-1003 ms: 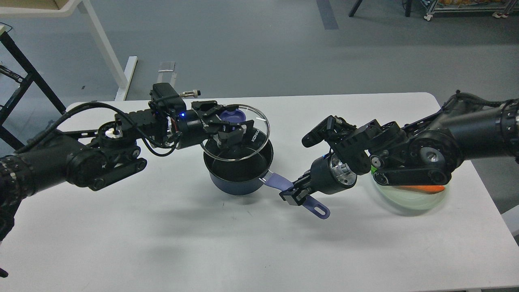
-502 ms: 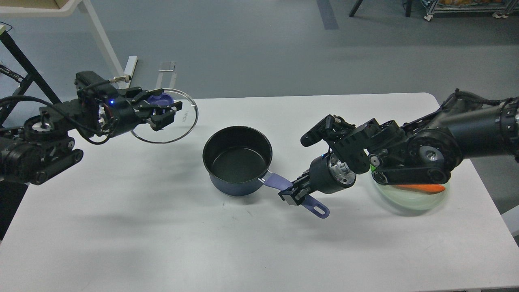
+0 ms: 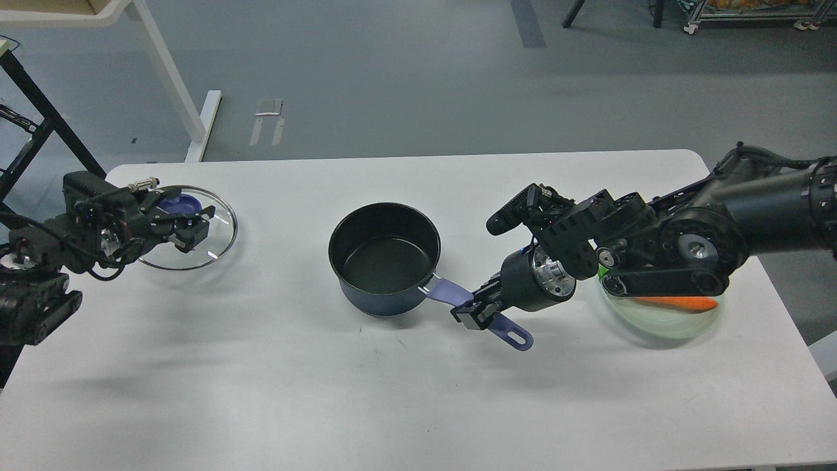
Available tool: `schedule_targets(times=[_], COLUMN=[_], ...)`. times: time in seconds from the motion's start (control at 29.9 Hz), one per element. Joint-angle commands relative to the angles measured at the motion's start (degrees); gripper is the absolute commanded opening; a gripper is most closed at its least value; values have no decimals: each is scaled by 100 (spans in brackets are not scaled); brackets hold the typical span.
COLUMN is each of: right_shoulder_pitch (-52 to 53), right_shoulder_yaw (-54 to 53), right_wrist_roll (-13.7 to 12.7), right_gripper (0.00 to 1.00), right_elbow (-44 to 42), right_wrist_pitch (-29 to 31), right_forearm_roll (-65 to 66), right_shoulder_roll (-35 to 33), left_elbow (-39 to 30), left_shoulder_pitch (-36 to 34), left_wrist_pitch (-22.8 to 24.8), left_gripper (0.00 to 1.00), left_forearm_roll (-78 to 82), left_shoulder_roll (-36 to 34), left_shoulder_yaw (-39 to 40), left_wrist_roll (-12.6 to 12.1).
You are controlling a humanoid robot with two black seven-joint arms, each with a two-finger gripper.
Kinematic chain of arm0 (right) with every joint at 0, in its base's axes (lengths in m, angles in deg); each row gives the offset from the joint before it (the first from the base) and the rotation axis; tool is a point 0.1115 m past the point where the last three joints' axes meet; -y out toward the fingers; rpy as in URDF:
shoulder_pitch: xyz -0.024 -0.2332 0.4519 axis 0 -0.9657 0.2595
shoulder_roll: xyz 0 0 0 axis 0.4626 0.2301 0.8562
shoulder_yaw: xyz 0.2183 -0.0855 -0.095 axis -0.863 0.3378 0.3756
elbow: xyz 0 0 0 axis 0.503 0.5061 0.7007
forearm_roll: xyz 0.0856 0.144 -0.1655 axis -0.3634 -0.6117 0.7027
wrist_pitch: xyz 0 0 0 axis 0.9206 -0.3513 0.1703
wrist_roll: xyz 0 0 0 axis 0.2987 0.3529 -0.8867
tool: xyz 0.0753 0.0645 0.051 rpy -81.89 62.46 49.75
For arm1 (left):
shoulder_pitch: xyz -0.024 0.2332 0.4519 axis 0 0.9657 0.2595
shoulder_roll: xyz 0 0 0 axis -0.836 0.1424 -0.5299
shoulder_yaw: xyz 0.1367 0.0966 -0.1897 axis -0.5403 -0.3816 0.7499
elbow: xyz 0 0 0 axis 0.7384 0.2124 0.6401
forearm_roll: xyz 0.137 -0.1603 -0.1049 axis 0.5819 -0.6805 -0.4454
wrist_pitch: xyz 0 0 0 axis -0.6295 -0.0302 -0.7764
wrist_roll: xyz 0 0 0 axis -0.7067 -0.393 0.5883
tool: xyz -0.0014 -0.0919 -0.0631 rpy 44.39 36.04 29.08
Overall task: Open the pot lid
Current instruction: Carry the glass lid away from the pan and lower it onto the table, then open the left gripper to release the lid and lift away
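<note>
two black arms reach over the white rectangular desk [image 3: 261,366], one from each side. the left gripper [image 3: 186,226] holds the round clear glass lid [image 3: 196,245] by its purple knob [image 3: 178,203], jaws closed on that knob, and the lid sits low over the far left part of the desk, well apart from the pot; whether its rim touches the surface i cannot tell. the dark blue saucepan with a black inside [image 3: 384,258] stands upright and uncovered near the middle of the desk, and nothing shows inside it. its flat purple handle [image 3: 487,314] points toward the lower right, ending in a loop with a hole. the right gripper [image 3: 476,311] is clamped on that handle about midway along, jaws narrow around it, with the loop end sticking out beyond them. behind the right arm, on the right side of the desk, lies a pale green translucent plate [image 3: 660,324] carrying a long orange piece that looks like a carrot [image 3: 677,303], partly hidden by the arm's joints; a small bright green bit shows at the plate's left edge, too hidden to name. beyond the desk is grey floor, with a white frame leg [image 3: 173,78] at the upper left and a black stand [image 3: 39,124] at the left edge.
</note>
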Motion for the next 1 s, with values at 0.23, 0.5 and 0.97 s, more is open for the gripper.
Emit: schedule_targets(times=[0.23, 0.5, 0.97], right_shoulder_pitch=[20, 11, 20], right_shoulder_yaw=[0, 0, 0], right_wrist_roll=[2, 2, -7], right_gripper=[27, 27, 29], right_elbow=[1, -7, 1], right_wrist_pitch=[7, -1, -1], right_forearm_roll=[0, 8, 9], right_shoulder_roll=[-9, -1, -9], left_elbow=[177, 265, 265], left_shoulder_pitch=[393, 437, 428], left_wrist_pitch=[-28, -36, -19], left_gripper=[42, 56, 75], left_forearm_roll=[-294, -522, -620], left_shoulder_roll=[231, 301, 283], left_shoulder_yaw=[9, 9, 0], left_wrist_roll=[-2, -2, -2])
